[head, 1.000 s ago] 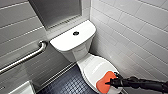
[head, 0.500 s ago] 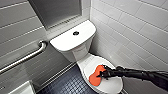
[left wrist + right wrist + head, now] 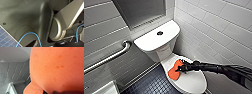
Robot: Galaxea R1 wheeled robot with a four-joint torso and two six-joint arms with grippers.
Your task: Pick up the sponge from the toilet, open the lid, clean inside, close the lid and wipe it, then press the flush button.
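Observation:
The white toilet (image 3: 159,41) stands against the grey wall, with its lid (image 3: 194,81) down over the bowl. A round dark flush button (image 3: 160,33) sits in the middle of the flat tank top. The orange-red sponge (image 3: 174,70) lies pressed flat on the rear left part of the lid. My right gripper (image 3: 182,67) comes in from the right on a black arm and is shut on the sponge. Seen from the right wrist, the sponge (image 3: 56,68) looms large and very close.
A metal grab bar (image 3: 109,58) runs along the left wall. White tiled wall (image 3: 214,30) stands close on the toilet's right. Dark blue tiled floor (image 3: 154,85) lies left of the bowl, and a white object's corner (image 3: 106,90) shows at the lower left.
My right gripper has slid the sponge along the lid from its front part back towards the tank and a little leftward.

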